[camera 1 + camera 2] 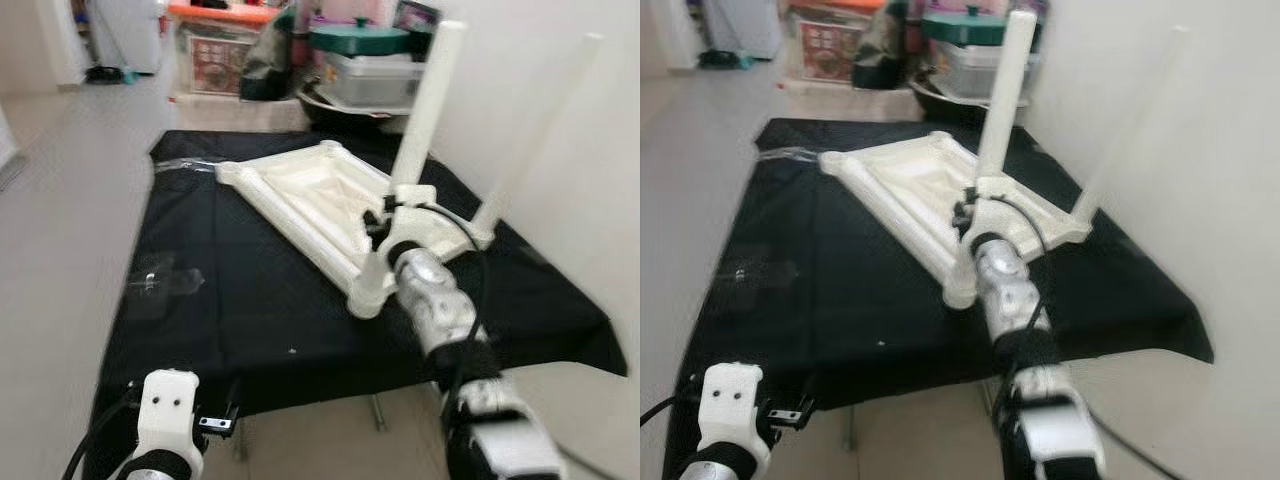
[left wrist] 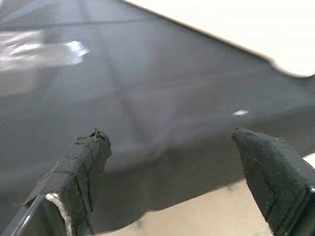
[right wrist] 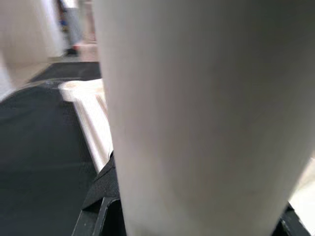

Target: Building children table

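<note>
A white children's table top (image 1: 320, 205) lies upside down on a black cloth (image 1: 230, 310). Two white legs stand upright from it: one leg (image 1: 428, 100) at the near right corner and a second leg (image 1: 540, 130) close to the wall. My right gripper (image 1: 385, 215) is shut on the base of the nearer leg (image 3: 197, 113), which looms between its black fingers (image 3: 98, 216) in the right wrist view. My left gripper (image 2: 172, 147) hangs open over the cloth's front edge, low on the left, with nothing between its fingers (image 2: 83, 167).
A white wall (image 1: 590, 150) runs close along the right of the cloth. Storage boxes (image 1: 215, 50) and a green-lidded pot (image 1: 360, 40) crowd the back. Clear tape is stuck on the cloth's left. Bare floor (image 1: 60, 200) stretches to the left.
</note>
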You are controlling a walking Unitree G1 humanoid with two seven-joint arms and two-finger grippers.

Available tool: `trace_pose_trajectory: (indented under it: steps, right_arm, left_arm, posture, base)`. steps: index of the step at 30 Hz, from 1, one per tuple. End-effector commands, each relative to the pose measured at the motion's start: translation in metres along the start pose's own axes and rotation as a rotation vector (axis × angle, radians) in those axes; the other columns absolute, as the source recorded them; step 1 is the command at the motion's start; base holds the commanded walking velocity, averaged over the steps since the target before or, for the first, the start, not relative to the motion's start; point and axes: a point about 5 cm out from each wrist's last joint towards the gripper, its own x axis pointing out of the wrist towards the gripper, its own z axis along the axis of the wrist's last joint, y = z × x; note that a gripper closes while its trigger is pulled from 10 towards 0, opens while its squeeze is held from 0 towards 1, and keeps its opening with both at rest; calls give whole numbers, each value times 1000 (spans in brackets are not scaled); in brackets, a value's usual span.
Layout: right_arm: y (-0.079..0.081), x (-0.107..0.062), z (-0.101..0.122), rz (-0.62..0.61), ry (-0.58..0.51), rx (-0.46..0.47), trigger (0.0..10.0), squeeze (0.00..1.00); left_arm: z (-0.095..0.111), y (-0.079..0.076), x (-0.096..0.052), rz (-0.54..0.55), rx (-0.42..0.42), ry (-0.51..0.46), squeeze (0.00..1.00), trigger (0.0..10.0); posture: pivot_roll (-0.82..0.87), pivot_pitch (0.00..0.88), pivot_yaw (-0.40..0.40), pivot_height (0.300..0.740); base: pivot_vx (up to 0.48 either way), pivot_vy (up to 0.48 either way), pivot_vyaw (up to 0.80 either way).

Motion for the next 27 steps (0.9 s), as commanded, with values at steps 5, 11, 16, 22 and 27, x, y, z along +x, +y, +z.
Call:
trace_pose_trajectory:
  steps: [5, 11, 16, 22, 27]
  right_arm:
    - [16, 0, -7, 167, 30, 37, 10000, 1000]
    - [32, -2, 41, 515, -108, 122, 10000, 0]
    - [29, -26, 51, 999, -162, -23, 10000, 0]
    - [37, -24, 35, 1058, -97, -47, 10000, 0]
    - [44, -4, 9, 856, -1, -20, 0, 0]
  left_arm:
    - [-1, -4, 3, -51, -7, 16, 0, 10000]
    - [1, -9, 4, -77, -32, 27, 0, 10000]
    - [-1, -10, 4, -89, -50, 39, 0, 10000]
    - [0, -11, 5, -95, -55, 38, 0, 10000]
    - [1, -13, 6, -105, -58, 36, 0, 10000]
  posture:
    - [185, 0, -120, 740]
    - [185, 0, -126, 740]
    - [193, 0, -134, 740]
    - [200, 0, -141, 740]
    - [204, 0, -142, 740]
  base:
    - [0, 0, 0]
    - [0, 0, 0]
    - [0, 0, 0]
    - [0, 0, 0]
    - [0, 0, 0]
